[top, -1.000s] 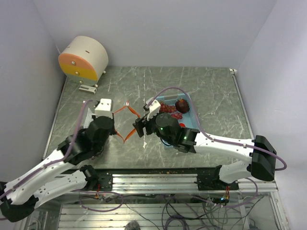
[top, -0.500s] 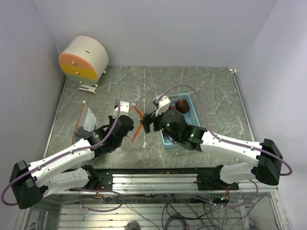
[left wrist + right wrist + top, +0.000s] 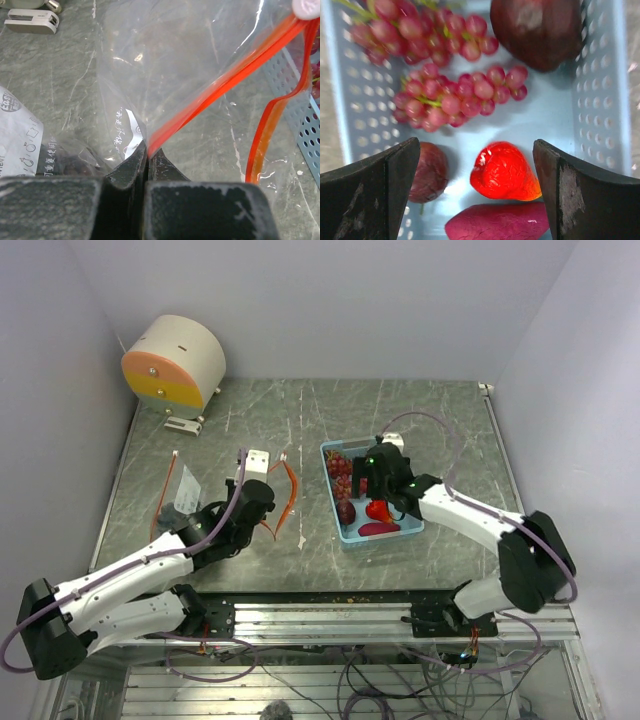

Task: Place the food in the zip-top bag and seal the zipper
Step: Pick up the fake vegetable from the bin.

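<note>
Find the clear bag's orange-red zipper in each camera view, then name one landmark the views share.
Top external: the zipper loops left of centre, just left of the tray.
Left wrist: it runs diagonally from the shut left gripper up to the top right corner.
Right wrist: not in it.
Shared landmark: the light blue tray, at the right edge of the left wrist view, filling the right wrist view.

All the food lies in the blue tray point(image 3: 602, 100). 2 clusters of small red grapes point(image 3: 462, 97) fill its far end, with a large dark red fruit point(image 3: 540, 27) in the far right corner. Toward its near end lie a smaller dark fruit point(image 3: 430, 172), a glossy bright red fruit point(image 3: 505, 170) and a long purple-pink piece point(image 3: 500, 222). The clear, crinkly bag point(image 3: 165, 55) sits just left of the tray. Its mouth is open, and the 2 strips of the orange-red zipper point(image 3: 225, 80) bow apart.
</note>
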{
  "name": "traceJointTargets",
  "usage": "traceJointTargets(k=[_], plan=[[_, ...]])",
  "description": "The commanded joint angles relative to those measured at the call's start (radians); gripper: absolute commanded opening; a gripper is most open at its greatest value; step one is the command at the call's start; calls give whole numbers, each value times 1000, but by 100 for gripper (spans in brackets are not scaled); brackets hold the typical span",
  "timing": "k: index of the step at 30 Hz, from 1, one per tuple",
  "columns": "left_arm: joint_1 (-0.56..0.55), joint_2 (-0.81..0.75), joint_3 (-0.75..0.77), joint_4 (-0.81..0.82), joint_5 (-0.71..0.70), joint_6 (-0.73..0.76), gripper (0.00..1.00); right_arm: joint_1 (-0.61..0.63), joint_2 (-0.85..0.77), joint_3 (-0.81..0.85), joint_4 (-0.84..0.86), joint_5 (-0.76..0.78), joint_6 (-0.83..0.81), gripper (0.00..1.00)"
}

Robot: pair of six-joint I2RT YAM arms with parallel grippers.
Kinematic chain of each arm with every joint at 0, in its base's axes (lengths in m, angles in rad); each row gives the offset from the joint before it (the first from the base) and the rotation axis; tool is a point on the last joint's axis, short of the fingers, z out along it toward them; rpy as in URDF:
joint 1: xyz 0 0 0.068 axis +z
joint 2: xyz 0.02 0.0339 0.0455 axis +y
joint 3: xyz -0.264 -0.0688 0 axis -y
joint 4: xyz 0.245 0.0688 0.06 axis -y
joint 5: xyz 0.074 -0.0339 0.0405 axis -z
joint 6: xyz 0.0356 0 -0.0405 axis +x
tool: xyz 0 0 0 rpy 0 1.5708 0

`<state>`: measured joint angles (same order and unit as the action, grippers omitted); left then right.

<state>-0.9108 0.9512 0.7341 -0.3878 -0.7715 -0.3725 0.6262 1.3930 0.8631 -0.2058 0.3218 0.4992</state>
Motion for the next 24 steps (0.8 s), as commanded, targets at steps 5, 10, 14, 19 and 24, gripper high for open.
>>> traceJointTargets(k=[5,10,14,19,24], plan=[[5,-45,-11,28,27,20,7,-15,111,0,-64,-74,53,97],[5,-65,-12,23,30,24,7,-21,102,-16,-87,-61,84,97],[4,-79,-15,24,32,27,7,-20,64,-32,-142,-36,112,98],[4,-83,-15,25,37,29,7,-21,81,-44,-179,-32,129,98],[5,-84,-19,30,40,29,7,-21,113,-93,-131,-53,143,98]])
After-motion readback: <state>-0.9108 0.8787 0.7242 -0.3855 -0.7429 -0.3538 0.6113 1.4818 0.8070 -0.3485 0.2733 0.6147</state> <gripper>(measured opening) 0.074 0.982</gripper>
